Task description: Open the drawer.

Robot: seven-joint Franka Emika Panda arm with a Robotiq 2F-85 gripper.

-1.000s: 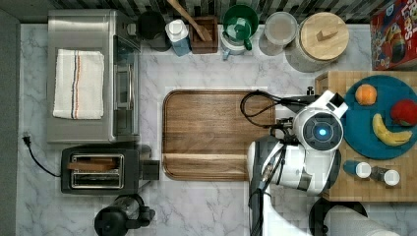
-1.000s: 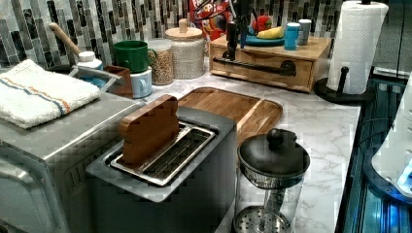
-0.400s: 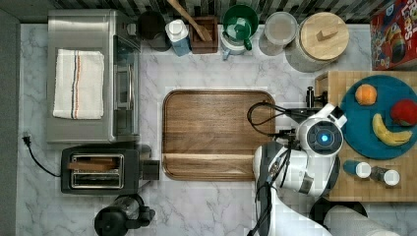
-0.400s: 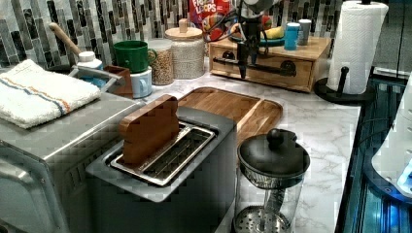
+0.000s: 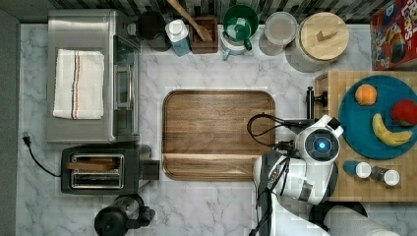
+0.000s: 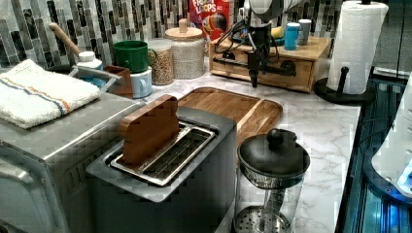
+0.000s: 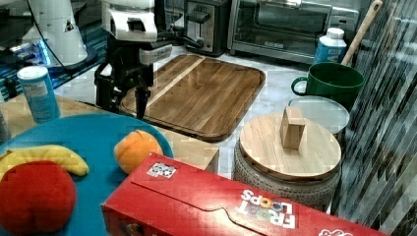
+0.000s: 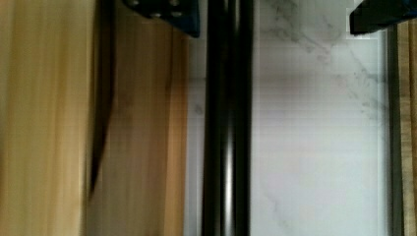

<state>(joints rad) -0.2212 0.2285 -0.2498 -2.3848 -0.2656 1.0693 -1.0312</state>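
The drawer (image 6: 284,77) is a light wooden front at the back of the counter, and in the left view it sits flush with its box. Its long black bar handle (image 6: 272,67) runs across that front and also shows as handle (image 5: 310,105) and handle (image 8: 228,123). My gripper (image 6: 253,73) points down at the handle's middle. In the wrist view my gripper (image 8: 270,17) is open, with one fingertip (image 8: 164,14) on the drawer side of the bar and the other on the counter side. Neither one touches the bar. The right view has the gripper (image 7: 121,103) beside the box top.
A dark wooden tray (image 5: 219,132) lies on the marble just in front of the drawer. On the box top stand a blue plate (image 5: 359,130) of fruit and small shakers (image 5: 356,168). A paper towel roll (image 6: 357,46) stands beside the box, and jars (image 6: 183,51) line the back wall.
The gripper has come down from above the box to the level of the handle, and it now straddles the bar. The drawer has not moved.
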